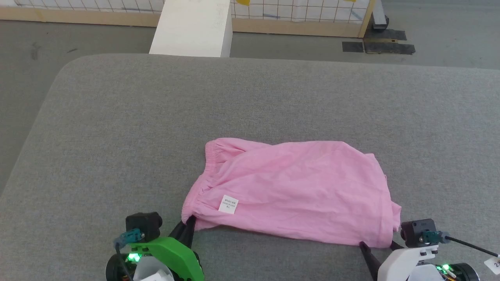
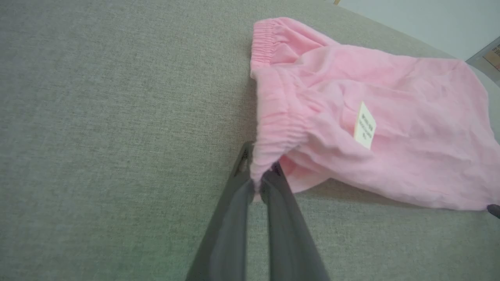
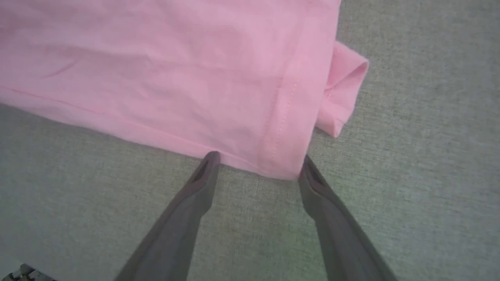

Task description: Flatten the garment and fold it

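My left gripper (image 2: 259, 175) is clenched on the near end of the waistband (image 2: 273, 128), with a small tuft of elastic pinched between the fingertips. My right gripper (image 3: 259, 156) stands wide apart and holds nothing, its tips at the near corner of the hem (image 3: 281, 128), one on each side of the stitching. I can't tell whether they touch the cloth. The shorts (image 1: 289, 187) lie near the front edge of the grey pad (image 1: 273, 97), waistband to my left, leg openings to my right and the label (image 1: 228, 204) facing up. My main worry is pulling with the left while the right has no hold, because the whole piece would slide and bunch instead of stretching flat. The left pinch is also shallow, and I'd judge that thin cloth like this could slip out under a sharp tug. If I close the right where it sits, it may catch only the top layer, or nip the pad and miss the hem. A lower layer (image 3: 343, 89) pokes out past the hem on that side, and the far end of the waistband is turned over, so a fold made now would likely come out crooked. As for containers, I see none; the shorts rest straight on the pad.
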### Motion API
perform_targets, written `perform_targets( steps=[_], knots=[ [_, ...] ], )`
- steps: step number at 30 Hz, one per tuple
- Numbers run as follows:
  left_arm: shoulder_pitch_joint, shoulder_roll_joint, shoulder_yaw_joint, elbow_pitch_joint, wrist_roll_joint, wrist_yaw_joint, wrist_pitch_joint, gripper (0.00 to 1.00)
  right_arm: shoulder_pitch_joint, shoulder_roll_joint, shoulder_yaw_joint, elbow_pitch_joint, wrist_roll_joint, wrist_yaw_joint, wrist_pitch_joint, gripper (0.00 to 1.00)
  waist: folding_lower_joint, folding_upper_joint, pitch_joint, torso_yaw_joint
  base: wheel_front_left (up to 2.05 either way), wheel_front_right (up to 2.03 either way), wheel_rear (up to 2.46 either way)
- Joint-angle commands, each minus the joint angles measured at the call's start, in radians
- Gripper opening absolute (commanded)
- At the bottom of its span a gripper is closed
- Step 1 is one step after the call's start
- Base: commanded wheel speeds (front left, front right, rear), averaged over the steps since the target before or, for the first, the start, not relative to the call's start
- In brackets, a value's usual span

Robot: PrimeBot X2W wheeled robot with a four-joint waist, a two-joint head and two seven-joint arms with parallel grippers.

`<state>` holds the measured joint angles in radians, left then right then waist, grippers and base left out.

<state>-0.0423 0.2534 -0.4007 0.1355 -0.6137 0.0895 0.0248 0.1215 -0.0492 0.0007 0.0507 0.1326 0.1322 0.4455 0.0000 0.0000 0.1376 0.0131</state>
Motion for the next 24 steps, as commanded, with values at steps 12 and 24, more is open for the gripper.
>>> perform_targets(
  steps=[12, 24],
  knots=[
    [-0.024, 0.000, -0.011, 0.005, -0.014, 0.000, -0.008, 0.00, -0.064, -0.001, 0.027, 0.092, -0.040, -0.002, 0.175, 0.00, 0.0000, 0.0000, 0.019, 0.012, 0.00, 0.00, 0.00],
    [-0.017, 0.001, -0.017, -0.010, -0.016, -0.007, -0.034, 0.00, 0.008, -0.001, -0.030, -0.087, 0.018, -0.002, 0.066, 0.00, 0.0000, 0.0000, -0.017, 0.012, 0.00, 0.00, 0.00]
  ],
)
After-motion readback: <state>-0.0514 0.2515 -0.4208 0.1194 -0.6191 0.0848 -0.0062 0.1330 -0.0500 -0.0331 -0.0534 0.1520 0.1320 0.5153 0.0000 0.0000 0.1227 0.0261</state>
